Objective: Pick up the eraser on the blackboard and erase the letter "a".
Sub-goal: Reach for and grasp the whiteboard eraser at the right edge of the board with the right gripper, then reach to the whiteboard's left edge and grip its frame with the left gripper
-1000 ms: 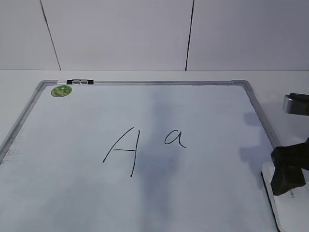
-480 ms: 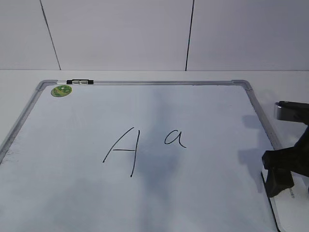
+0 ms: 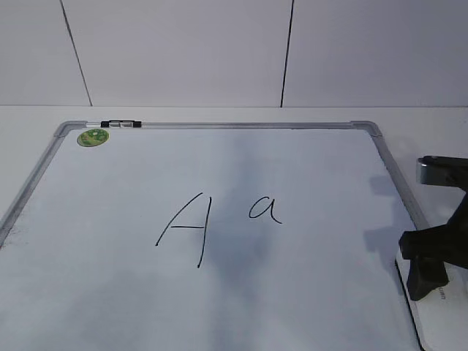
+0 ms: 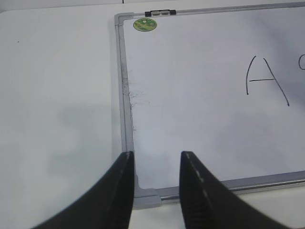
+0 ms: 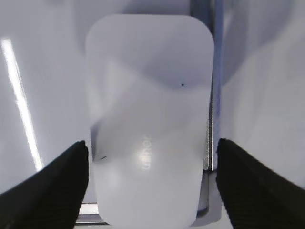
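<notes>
The white eraser (image 3: 444, 322) lies at the blackboard's (image 3: 314, 164) front right corner, over its grey frame. In the right wrist view the eraser (image 5: 150, 109) fills the middle, grey lettering up. My right gripper (image 3: 437, 281) is open, and its black fingers (image 5: 151, 143) straddle the eraser's near end with a small gap on each side. The small letter "a" (image 3: 265, 209) is near the board's middle, right of a taller capital "A" (image 3: 186, 228). My left gripper (image 4: 156, 155) is open and empty above the board's front left corner (image 4: 145, 196).
A round green sticker (image 3: 93, 136) and a black clip (image 3: 121, 123) sit at the board's far left corner. White table surrounds the board, with a white panelled wall (image 3: 183, 51) behind. The left wrist view shows the sticker (image 4: 145, 25) and the capital "A" (image 4: 266, 81).
My right gripper has shifted a little left and lower over the eraser. The eraser and the letters have not moved.
</notes>
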